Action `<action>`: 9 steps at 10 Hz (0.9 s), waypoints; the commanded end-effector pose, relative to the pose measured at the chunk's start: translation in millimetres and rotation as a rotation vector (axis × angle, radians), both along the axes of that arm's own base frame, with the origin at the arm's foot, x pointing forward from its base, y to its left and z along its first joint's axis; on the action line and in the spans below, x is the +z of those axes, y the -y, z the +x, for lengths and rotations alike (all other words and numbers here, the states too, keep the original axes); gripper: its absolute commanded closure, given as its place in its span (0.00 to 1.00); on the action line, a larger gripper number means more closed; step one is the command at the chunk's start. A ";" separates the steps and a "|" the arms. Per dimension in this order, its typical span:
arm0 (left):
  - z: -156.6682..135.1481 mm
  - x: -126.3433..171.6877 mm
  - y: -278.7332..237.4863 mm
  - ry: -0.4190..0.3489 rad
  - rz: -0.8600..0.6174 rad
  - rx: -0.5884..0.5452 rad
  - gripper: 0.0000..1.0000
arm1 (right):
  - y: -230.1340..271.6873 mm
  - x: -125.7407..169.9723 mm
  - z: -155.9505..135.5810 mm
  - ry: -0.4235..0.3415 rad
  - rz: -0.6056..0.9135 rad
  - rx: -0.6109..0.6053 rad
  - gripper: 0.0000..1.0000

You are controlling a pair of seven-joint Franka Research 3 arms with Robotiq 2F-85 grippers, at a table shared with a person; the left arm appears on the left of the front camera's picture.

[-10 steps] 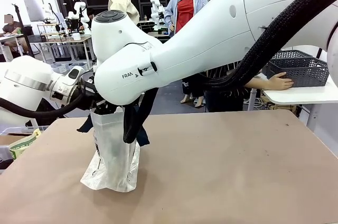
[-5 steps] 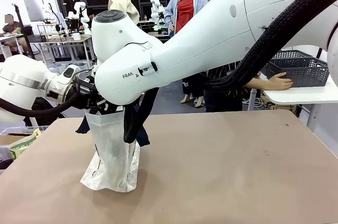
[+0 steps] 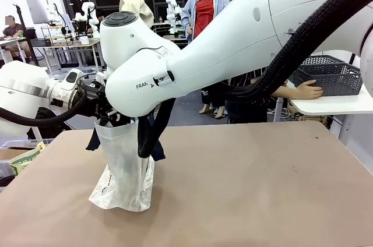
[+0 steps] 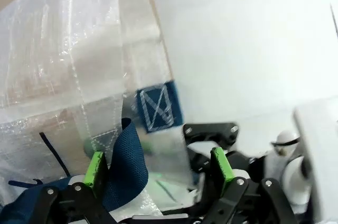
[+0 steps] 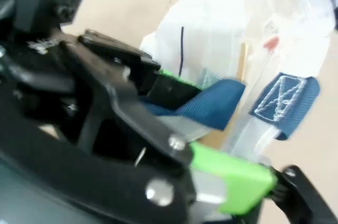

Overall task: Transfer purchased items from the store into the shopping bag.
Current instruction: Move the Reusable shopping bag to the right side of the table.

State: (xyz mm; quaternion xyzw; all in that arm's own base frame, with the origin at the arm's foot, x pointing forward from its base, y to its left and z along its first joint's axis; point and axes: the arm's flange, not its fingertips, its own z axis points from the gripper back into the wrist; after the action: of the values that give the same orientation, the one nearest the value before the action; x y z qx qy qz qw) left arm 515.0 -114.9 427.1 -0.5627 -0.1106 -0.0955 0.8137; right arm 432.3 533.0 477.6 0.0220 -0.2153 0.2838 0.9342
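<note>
Moved up since before: left gripper [image 4: 158,168], fingers wide apart around clear white plastic bag's [image 3: 123,168] navy strap [image 4: 124,166]; right gripper [image 5: 211,134] part-closed, pinching strap.

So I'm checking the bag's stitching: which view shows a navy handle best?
The left wrist view: the navy handle and its stitched patch are sharp. The right wrist view is blurrier; the front view shows hanging bits.

The shopping bag [image 3: 125,171] is thin, crinkly translucent plastic; its handles [image 4: 127,163] are woven navy cloth. The table [image 3: 262,189] looks smooth and matt; the store [image 3: 328,75] is lattice-moulded plastic.
</note>
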 end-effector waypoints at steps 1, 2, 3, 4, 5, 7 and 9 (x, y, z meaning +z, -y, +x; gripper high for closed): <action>2.3 6.6 3.2 -0.017 -0.089 0.050 0.00 | -3.0 -14.5 -4.4 0.018 -0.025 -0.028 0.39; 4.2 6.1 2.1 -0.035 -0.119 0.082 0.00 | -3.4 -14.9 -3.8 0.022 -0.029 -0.033 0.39; 6.0 5.9 1.1 -0.050 -0.141 0.111 0.00 | -4.4 -14.9 -3.2 0.022 -0.031 -0.031 0.39; 6.0 5.5 1.9 -0.061 -0.146 0.111 0.00 | -4.6 -14.7 -3.4 0.023 -0.032 -0.030 0.39; 7.7 5.6 2.1 -0.059 -0.149 0.134 0.00 | -5.3 -14.5 -4.1 0.023 -0.032 -0.029 0.39; 9.4 2.8 8.3 -0.053 -0.087 0.174 0.00 | -6.4 -13.9 -6.1 0.027 -0.031 -0.026 0.39; 10.9 1.3 15.1 -0.045 -0.011 0.205 0.00 | -6.7 -13.5 -7.5 0.032 -0.032 -0.023 0.39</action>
State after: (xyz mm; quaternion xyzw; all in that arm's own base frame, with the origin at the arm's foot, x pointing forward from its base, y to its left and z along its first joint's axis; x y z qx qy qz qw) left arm 526.6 -120.8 425.8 -0.5740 -0.1448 -0.0122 0.8059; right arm 428.5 537.9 470.5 0.0192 -0.2110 0.2881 0.9339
